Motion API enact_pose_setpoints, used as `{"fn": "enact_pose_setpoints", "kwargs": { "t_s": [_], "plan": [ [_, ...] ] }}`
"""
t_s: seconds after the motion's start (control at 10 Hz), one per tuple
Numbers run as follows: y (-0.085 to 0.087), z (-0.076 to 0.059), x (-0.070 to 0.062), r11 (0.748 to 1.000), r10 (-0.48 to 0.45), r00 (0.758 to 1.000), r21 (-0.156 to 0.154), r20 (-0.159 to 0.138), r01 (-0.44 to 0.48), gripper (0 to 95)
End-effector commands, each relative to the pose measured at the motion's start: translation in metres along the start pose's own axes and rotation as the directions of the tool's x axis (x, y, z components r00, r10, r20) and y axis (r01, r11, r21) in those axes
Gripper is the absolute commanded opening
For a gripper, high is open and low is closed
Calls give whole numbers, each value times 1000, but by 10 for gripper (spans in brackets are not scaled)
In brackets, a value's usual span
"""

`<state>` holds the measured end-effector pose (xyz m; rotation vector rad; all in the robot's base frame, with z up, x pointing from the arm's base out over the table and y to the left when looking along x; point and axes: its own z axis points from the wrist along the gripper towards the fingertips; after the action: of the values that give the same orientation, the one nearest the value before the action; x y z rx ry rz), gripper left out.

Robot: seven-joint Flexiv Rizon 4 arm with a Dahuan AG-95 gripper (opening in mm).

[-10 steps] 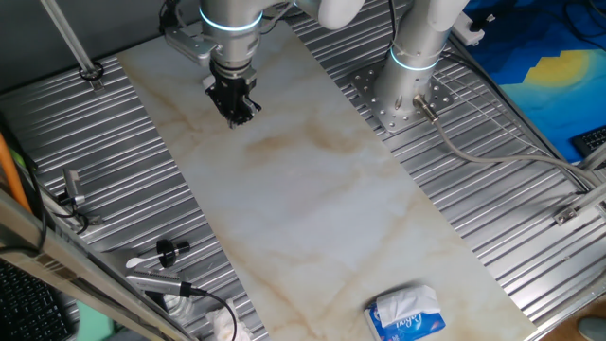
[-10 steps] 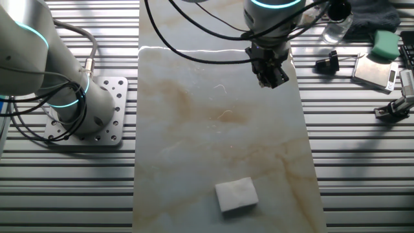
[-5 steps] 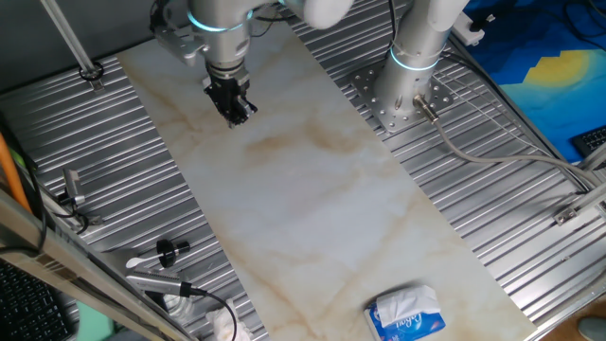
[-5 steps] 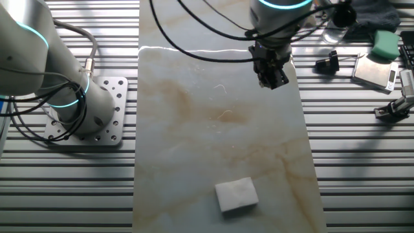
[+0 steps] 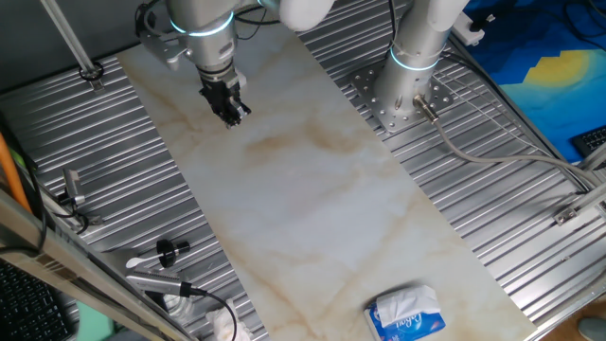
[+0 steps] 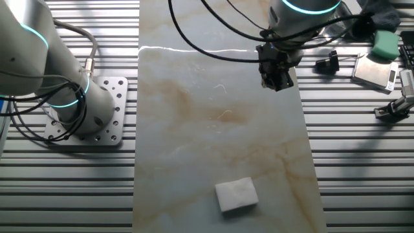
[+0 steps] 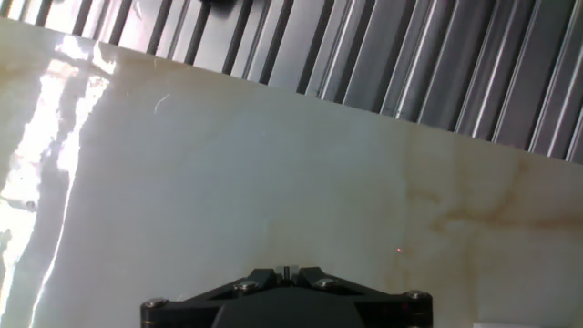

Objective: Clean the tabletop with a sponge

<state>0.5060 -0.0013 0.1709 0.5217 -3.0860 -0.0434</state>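
The gripper [image 6: 279,83] hangs over the marble tabletop [image 6: 213,149] near its edge, toward one o'clock in the other fixed view; its dark fingers look drawn together with nothing between them, though at this size a narrow gap cannot be ruled out, and the hand view shows the black gripper body [image 7: 282,296] and the tips. Beyond that body the slab runs smooth and glossy, off-white with faint tan veins and a bright glare streak at nine o'clock, ending at twelve o'clock against the ribbed grey metal surface [image 7: 410,64]. The sponge [image 6: 236,194] lies flat on the slab at six o'clock in the other fixed view, well apart from the gripper. It is a small white block with soft, slightly rounded corners and a matt, porous face, so it should be very light, squashy and fairly grippy. A hold across its two short sides, low on the block, looks safest; squeezed hard it would buckle. A blue-and-white tissue pack [image 5: 407,314] sits at five o'clock in one fixed view.
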Motion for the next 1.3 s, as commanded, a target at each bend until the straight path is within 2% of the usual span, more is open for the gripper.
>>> {"fn": "enact_pose_setpoints", "kwargs": {
  "t_s": [0.1, 0.2, 0.3, 0.4, 0.5, 0.6, 0.8, 1.0, 1.3],
  "plan": [
    [0, 1, 1, 1000, 4, 1000, 2, 2, -4, 0],
    [-1, 1, 1, 1000, 19, 1000, -1, 3, -19, 0],
    [-10, 2, 3, 999, 27, 1000, -21, 10, -27, 0],
    [-32, 3, 6, 998, 22, 1000, -56, 23, -20, 0],
    [-51, 4, 9, 997, 21, 1000, -76, 23, -19, 0],
    [-63, 4, 13, 997, 14, 1000, -76, 14, -12, 0],
    [-98, 10, 26, 996, -37, 999, -80, 21, 38, 0],
    [-121, 17, 37, 996, -72, 997, -57, 19, 73, 0],
    [-124, 13, 40, 998, -56, 998, 22, -24, 56, 0]
  ]
}}
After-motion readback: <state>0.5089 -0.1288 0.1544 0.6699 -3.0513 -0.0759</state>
